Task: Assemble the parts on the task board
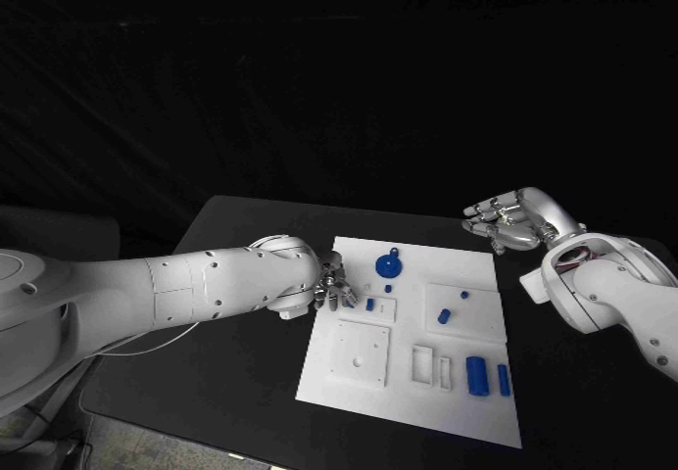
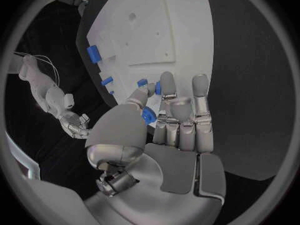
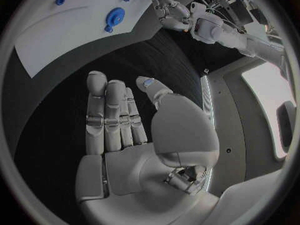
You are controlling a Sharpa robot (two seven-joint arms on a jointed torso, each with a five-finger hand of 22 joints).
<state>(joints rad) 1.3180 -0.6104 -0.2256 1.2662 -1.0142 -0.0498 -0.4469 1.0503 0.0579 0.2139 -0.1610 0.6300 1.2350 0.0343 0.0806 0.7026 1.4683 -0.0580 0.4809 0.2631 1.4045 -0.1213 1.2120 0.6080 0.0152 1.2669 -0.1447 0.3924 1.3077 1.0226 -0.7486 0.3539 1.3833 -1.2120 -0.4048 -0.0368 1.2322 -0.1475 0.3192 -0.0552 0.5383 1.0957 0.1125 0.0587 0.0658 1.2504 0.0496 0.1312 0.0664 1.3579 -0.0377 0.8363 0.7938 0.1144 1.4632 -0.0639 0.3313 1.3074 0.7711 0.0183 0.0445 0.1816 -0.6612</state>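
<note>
1. Risk first: your left hand (image 1: pixel 333 284) pinches a small blue part (image 2: pixel 148 116) between thumb and a fingertip. The grip looks shallow, so I'd expect a tilt or drop if you lower fast, and the part could skid across the task board (image 1: pixel 354 392).
2. From the head view the fingers hide that part, so alignment to any slot is a guess. Use the left wrist view.
3. Neighbours are close: a small blue block (image 1: pixel 370 305) and a tiny blue peg (image 1: pixel 387 289) lie just beside the fingertips. A sideways sweep could knock them.
4. Left hand pose: at the board's left edge, near its far corner, other fingers extended over the plate.
5. Right hand (image 1: pixel 508 221): off the board, beyond its far right corner, raised, fingers loosely spread, holding nothing.
6. Other parts: blue round disc with tab (image 1: pixel 389 264) near the far edge, blue piece (image 1: pixel 444 315) mid-board, two blue cylinders (image 1: pixel 489 376) by the near right corner.
</note>
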